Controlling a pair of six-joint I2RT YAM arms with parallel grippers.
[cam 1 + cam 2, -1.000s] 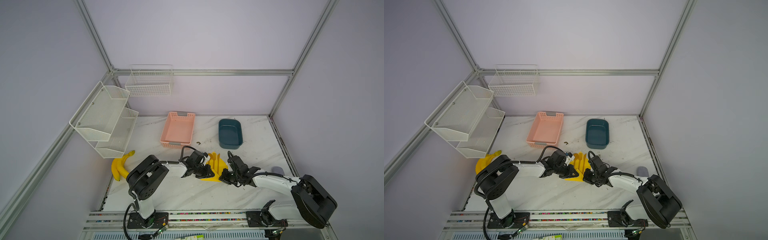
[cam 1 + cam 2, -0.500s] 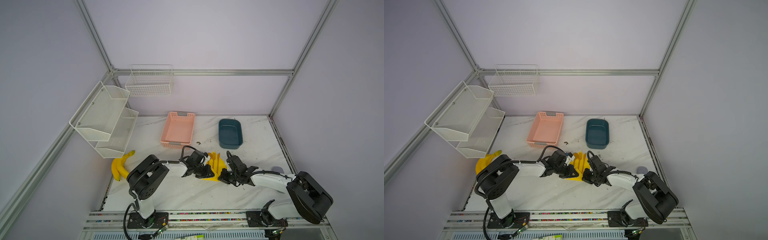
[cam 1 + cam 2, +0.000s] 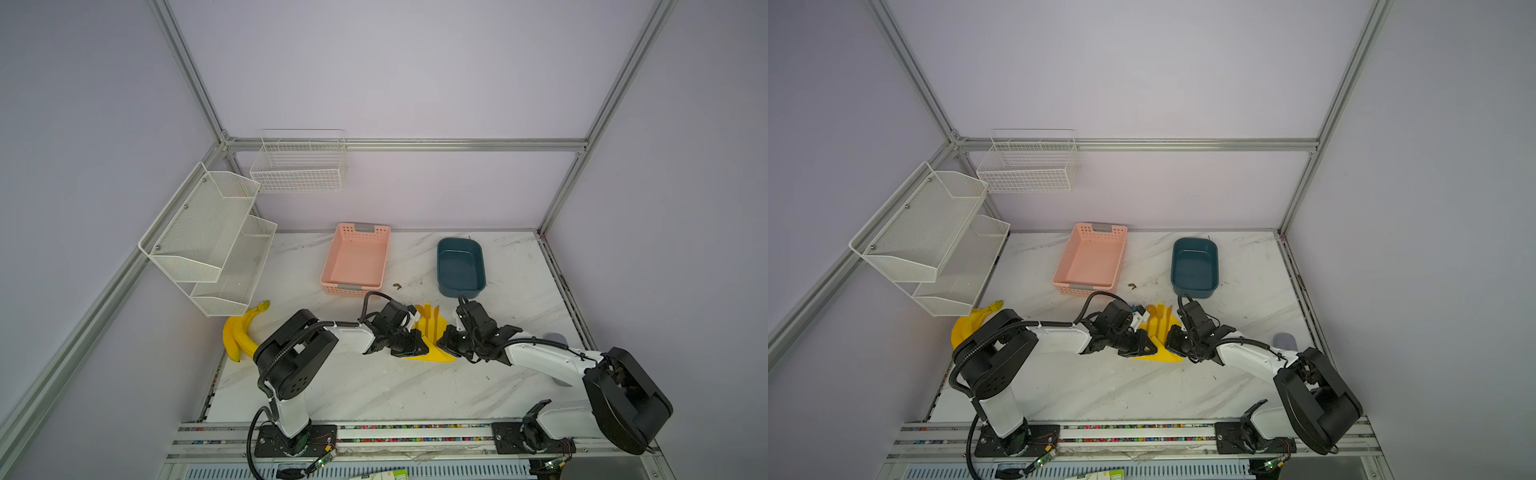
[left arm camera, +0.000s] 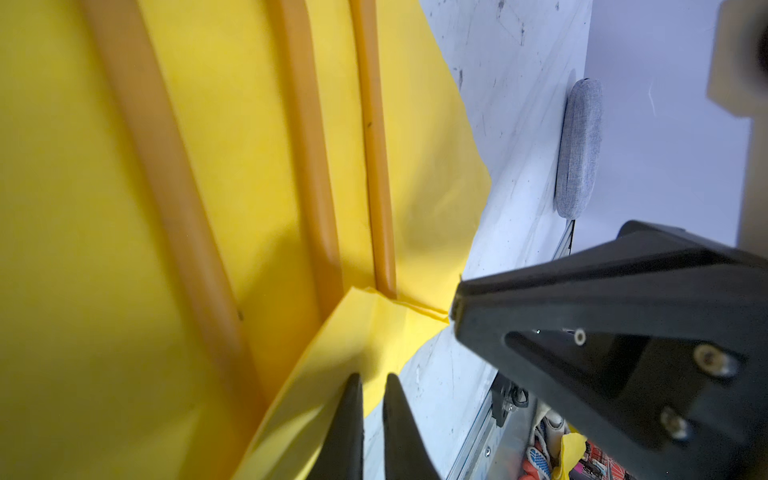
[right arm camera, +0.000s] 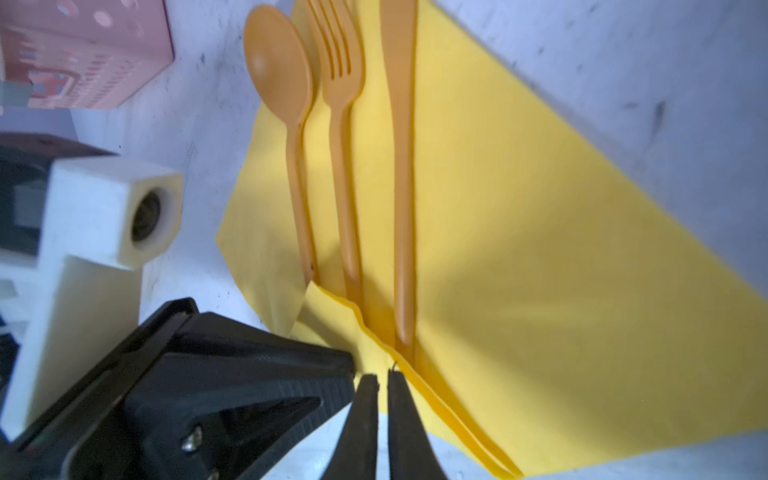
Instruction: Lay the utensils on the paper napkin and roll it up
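Note:
The paper napkin lies yellow on the marble between both arms. On it lie the orange utensils: spoon, fork and knife, side by side with their heads at the far end. The napkin's near corner is folded up over the handle ends. My left gripper is shut on that raised flap. The right gripper is shut, its tips against the fold's edge, right beside the left one.
A pink basket and a teal tub stand behind the napkin. Bananas lie at the left edge under white mesh shelves. A grey pad sits at the right edge.
The right gripper has risen slightly over the napkin. The left gripper has stayed put.

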